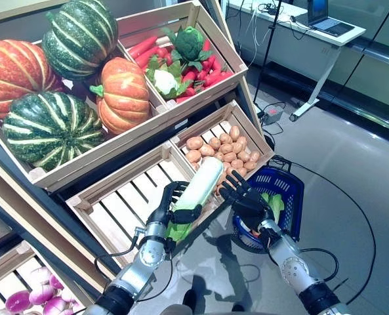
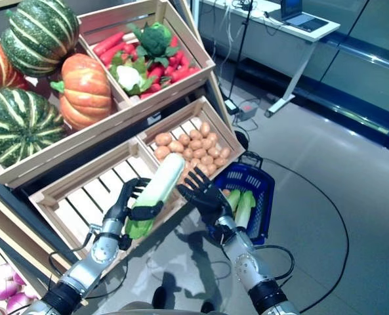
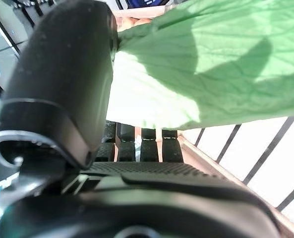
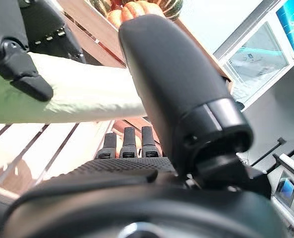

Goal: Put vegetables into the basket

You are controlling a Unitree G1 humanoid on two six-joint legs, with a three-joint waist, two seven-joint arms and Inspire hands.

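Note:
My left hand (image 1: pixel 170 205) is shut on a long pale-green cabbage (image 1: pixel 197 190) with a green leafy end, holding it tilted above the front edge of the slatted crate (image 1: pixel 119 207). The cabbage also shows in the left wrist view (image 3: pixel 201 74) and in the right wrist view (image 4: pixel 82 94). My right hand (image 1: pixel 245 199) is open, fingers spread, just right of the cabbage and close to it. The blue basket (image 1: pixel 289 190) stands on the floor behind my right hand, with green-and-white leafy vegetables (image 2: pixel 245 207) lying in it.
A wooden stand holds the crates: pumpkins at the upper left (image 1: pixel 63 85), a mixed crate (image 1: pixel 181 56) above, a crate of small brown potatoes (image 1: pixel 220 147) beside the basket. A white desk (image 1: pixel 299 33) stands at the back right. Grey floor (image 1: pixel 351 170) lies to the right.

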